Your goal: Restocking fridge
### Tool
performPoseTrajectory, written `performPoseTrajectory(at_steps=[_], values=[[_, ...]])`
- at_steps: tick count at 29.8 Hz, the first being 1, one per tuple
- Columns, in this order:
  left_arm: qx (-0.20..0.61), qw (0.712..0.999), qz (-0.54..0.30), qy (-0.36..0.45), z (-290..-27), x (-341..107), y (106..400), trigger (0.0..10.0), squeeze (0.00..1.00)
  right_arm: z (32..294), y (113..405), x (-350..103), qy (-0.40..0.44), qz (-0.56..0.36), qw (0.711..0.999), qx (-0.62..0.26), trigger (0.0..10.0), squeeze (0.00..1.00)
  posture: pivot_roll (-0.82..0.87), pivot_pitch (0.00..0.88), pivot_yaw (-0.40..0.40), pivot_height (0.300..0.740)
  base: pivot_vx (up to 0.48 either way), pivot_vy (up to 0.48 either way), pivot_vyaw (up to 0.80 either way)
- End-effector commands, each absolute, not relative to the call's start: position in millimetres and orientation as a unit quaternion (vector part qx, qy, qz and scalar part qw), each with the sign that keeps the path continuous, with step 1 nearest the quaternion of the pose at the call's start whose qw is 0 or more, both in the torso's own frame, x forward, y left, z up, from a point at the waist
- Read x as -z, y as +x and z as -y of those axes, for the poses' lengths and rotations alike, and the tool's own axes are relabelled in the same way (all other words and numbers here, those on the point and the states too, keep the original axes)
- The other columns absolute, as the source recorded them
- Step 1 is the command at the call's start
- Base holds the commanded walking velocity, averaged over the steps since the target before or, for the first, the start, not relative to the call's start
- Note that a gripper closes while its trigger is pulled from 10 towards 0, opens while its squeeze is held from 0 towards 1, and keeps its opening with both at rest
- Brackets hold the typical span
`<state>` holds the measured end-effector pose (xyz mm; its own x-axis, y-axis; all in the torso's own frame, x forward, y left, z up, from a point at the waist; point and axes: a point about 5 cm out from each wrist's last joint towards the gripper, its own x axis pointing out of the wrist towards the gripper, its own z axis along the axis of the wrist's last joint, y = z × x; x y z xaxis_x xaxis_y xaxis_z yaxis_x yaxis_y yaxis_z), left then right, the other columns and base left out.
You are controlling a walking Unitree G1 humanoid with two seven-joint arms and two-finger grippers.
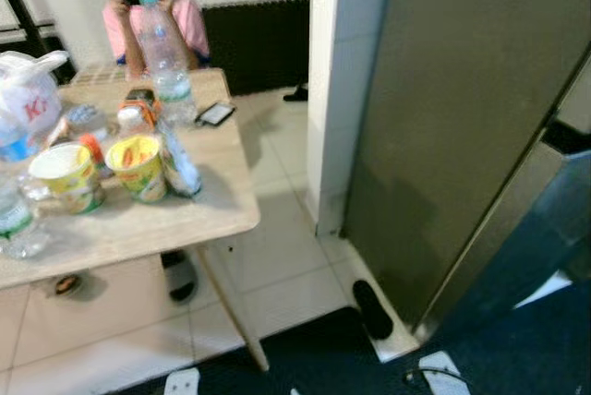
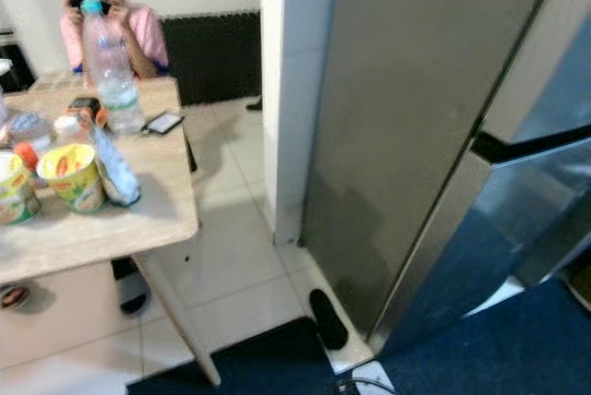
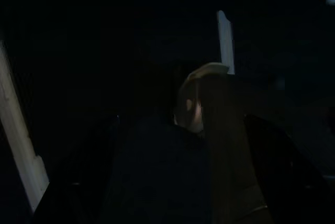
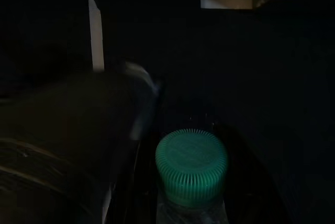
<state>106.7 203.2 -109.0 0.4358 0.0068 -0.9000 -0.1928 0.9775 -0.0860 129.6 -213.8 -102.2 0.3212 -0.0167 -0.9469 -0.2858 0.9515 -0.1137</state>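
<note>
We read red "K" on the white bag (image 1: 28, 90) at the bench's (image 1: 138, 229) nine o'clock; our right tool (image 4: 191, 182) grips a green-capped bottle (image 4: 192, 166), the left tool's state lost in darkness.

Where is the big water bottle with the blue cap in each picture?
Left eye view: the big water bottle stands at the table's far edge, upper left, before the person.
Right eye view: same bottle, farther left.
Left wrist view: too dark to tell.
Right wrist view: a green-capped bottle, not this one.
Shared landmark: the phone beside it.
</note>
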Motion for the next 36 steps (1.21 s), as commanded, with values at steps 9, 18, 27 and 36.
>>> performPoseTrajectory(at_steps=[9, 18, 27, 36], values=[[-0.053, 0.836, -0.539, -0.086, -201.1, 110.8, 102.2, 10.0, 0.00, 216.6, 130.9, 101.3, -0.131, -0.572, 0.806, -0.074, 10.0, 0.00, -0.05, 0.000, 0.018, 0.740, 0.000, -0.437, 0.00], [-0.051, 0.836, -0.541, -0.082, -202.9, 110.7, 101.5, 10.0, 0.00, 218.2, 126.2, 102.5, -0.134, -0.579, 0.801, -0.071, 10.0, 0.00, -0.06, 0.000, 0.025, 0.740, 0.000, -0.435, 0.00], [-0.055, 0.839, -0.535, -0.081, -206.6, 109.1, 105.3, 10.0, 0.00, 220.2, 129.2, 101.0, -0.133, -0.572, 0.807, -0.068, 10.0, 0.00, -0.05, 0.000, 0.023, 0.740, 0.000, -0.387, -0.45], [-0.071, 0.844, -0.525, -0.086, -210.6, 107.6, 108.0, 10.0, 0.00, 220.6, 131.1, 100.3, -0.134, -0.570, 0.807, -0.072, 10.0, 0.00, -0.05, 0.000, 0.023, 0.740, 0.000, 0.000, 0.00]])
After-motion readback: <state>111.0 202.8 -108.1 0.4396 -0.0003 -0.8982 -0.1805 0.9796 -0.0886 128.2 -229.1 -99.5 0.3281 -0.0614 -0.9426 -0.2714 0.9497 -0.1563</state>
